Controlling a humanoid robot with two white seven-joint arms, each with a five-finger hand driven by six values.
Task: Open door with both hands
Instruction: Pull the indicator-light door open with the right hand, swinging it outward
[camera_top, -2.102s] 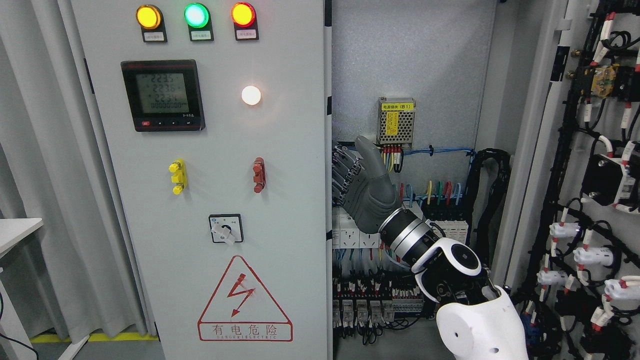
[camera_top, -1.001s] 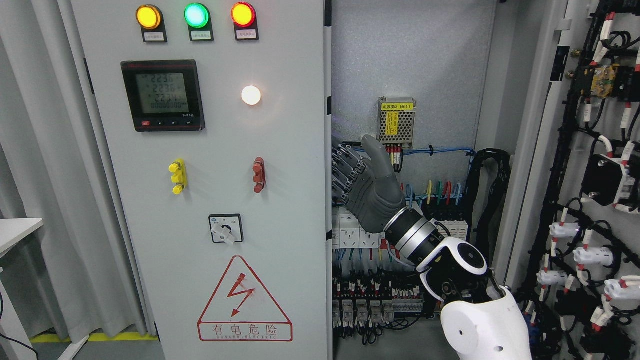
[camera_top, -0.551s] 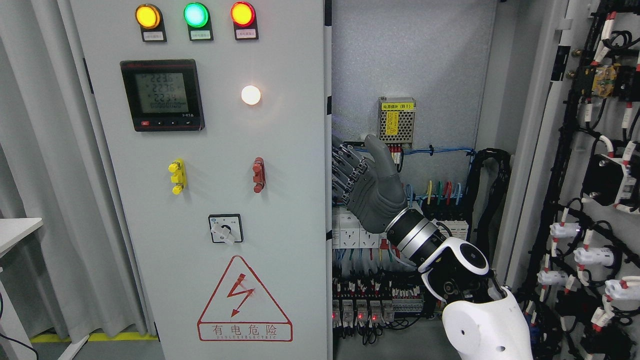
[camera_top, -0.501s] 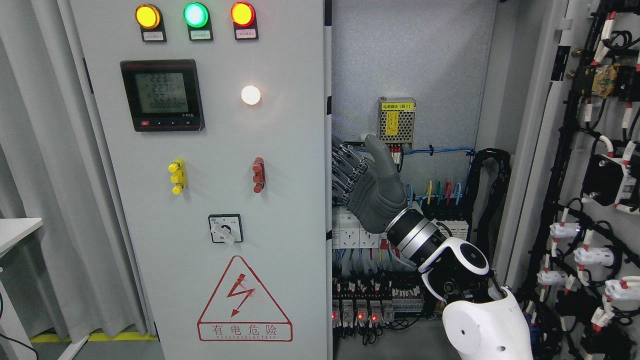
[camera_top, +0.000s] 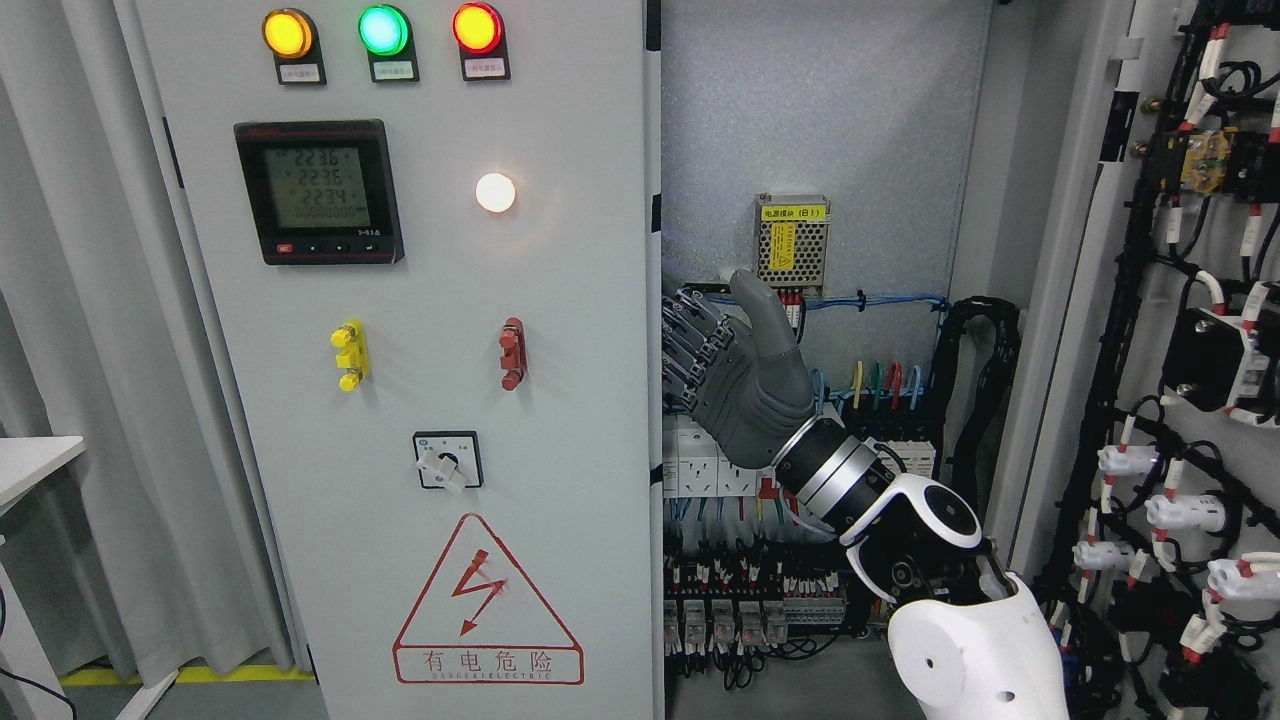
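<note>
One right hand, fingers behind door edge

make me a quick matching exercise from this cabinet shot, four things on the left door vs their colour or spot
Things:
1. left lamp
2. middle lamp
3. right lamp
4. warning triangle

Colour or place:
A. green
B. low on the door, red outline
C. red
D. amber

Pairs: 1-D, 2-A, 3-C, 4-B
</note>
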